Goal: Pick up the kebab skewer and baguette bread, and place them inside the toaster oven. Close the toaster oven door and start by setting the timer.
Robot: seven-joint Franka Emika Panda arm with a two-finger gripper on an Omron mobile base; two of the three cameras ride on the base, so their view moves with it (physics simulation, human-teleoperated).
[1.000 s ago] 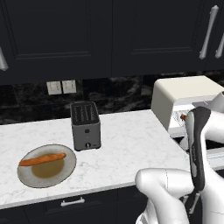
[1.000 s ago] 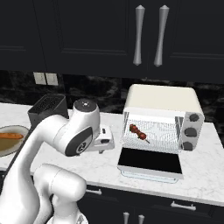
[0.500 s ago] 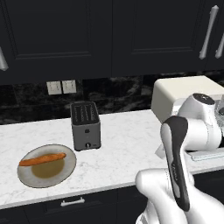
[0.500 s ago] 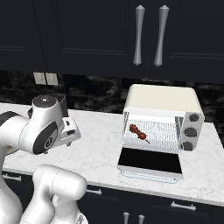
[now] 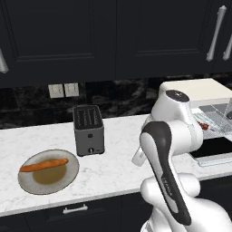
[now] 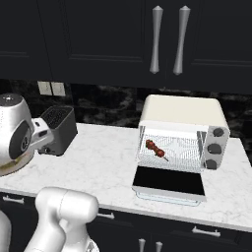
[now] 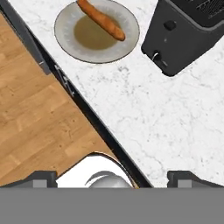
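We look down on the white marbled counter [image 7: 166, 118] — its dark front edge runs diagonally, with wooden floor [image 7: 35, 118] beyond it. A grey plate [image 7: 97, 30] sits near that edge, the baguette bread [image 7: 101, 19] lying across its brownish centre. Just beside the plate stands a dark-grey slot toaster [image 7: 188, 33]. The claw [image 7: 112, 178] is spread wide — empty, tips at the bottom corners.
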